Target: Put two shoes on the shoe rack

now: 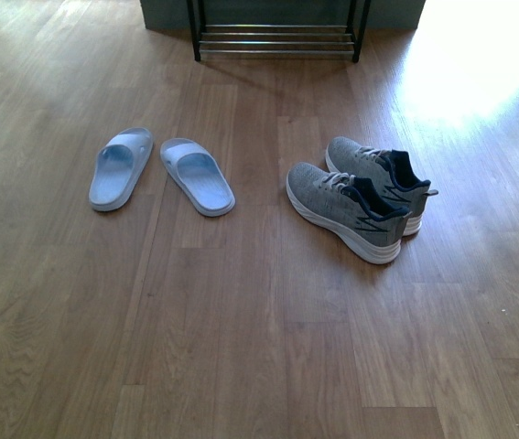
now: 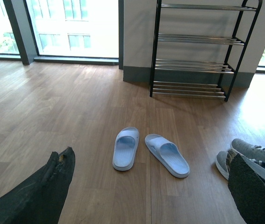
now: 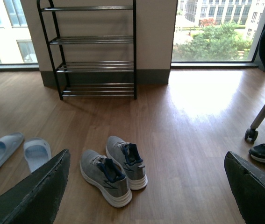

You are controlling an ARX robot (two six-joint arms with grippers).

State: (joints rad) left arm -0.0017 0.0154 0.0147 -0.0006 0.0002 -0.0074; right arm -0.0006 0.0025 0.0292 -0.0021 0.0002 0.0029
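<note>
Left gripper [image 2: 147,157] and right gripper [image 3: 146,158] both spread wide, empty; grey sneakers [image 1: 343,207] sit close together on the floor [image 1: 241,347], well short of the shoe rack [image 1: 277,38] — you risk shoving one while pinching its neighbour.

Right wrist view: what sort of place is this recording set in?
Likely an indoor entryway or living space: wood floor, a shoe rack against the wall, tall windows looking onto other buildings.

2 grey sneakers [image 1: 343,212] [image 1: 378,170], 2 blue slides [image 1: 120,169] [image 1: 197,176], 1 shoe rack [image 1: 277,40].
</note>
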